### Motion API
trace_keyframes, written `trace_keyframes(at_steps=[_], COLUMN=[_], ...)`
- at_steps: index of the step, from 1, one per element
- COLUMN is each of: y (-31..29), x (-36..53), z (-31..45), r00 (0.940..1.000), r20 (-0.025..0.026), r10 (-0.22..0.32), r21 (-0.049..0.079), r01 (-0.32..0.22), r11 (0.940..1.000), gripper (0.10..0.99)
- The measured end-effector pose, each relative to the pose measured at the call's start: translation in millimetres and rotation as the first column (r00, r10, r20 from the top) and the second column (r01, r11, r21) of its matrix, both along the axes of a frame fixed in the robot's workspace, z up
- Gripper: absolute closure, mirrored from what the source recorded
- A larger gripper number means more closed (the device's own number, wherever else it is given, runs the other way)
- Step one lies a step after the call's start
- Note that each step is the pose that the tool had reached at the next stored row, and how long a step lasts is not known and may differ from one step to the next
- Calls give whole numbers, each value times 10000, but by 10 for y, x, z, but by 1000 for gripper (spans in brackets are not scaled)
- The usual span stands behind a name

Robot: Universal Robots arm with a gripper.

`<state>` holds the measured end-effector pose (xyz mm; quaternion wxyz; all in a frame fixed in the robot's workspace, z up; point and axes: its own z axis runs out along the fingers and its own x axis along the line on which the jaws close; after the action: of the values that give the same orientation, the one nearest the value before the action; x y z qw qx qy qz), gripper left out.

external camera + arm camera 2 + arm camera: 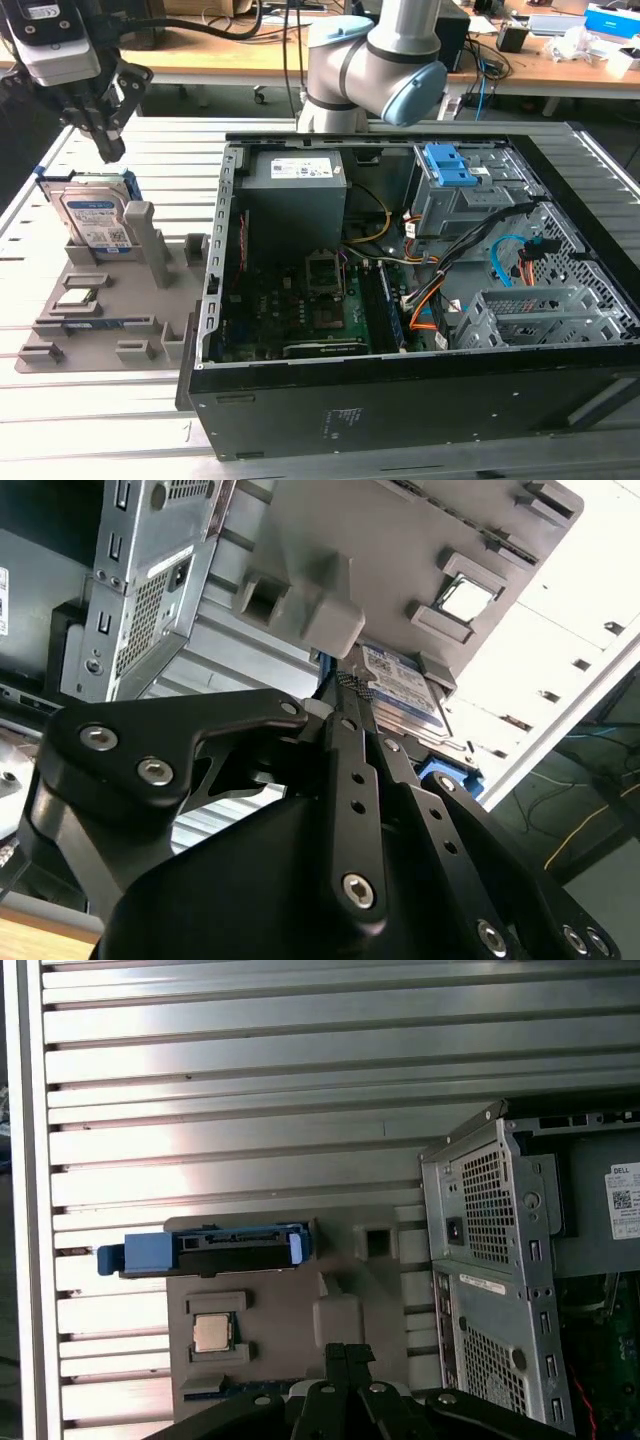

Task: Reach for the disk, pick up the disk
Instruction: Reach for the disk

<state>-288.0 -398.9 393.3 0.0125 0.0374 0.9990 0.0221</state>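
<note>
Silver disk [95, 222] stands on edge in the grey fixture's [125, 300] slot, label facing the chip [78, 297] in its recess; we see the gripper [108, 150] nearby, fingers together.

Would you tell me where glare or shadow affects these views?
In the first wrist view, glare whitens the table; in the second wrist view, it washes out beyond the disk; in the exterior view, the computer case is dim inside.

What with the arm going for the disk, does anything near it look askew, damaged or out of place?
Nothing stands out. The disk stands upright in its slot on the grey holder, the chip lies flat in its pocket, and the gripper hangs above the disk, apart from it.
</note>
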Motion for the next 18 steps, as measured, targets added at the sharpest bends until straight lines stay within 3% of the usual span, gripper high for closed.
trace_keyframes(at_steps=[9, 14, 18], y=[0, 0, 0], x=[-145, -312, -378], z=[0, 0, 0], r00=[10000, 10000, 10000], r20=[0, 0, -1], r10=[0, 0, -1], r21=[0, 0, 0], r01=[0, 0, 1], r11=[10000, 10000, 10000], gripper=[980, 980, 980])
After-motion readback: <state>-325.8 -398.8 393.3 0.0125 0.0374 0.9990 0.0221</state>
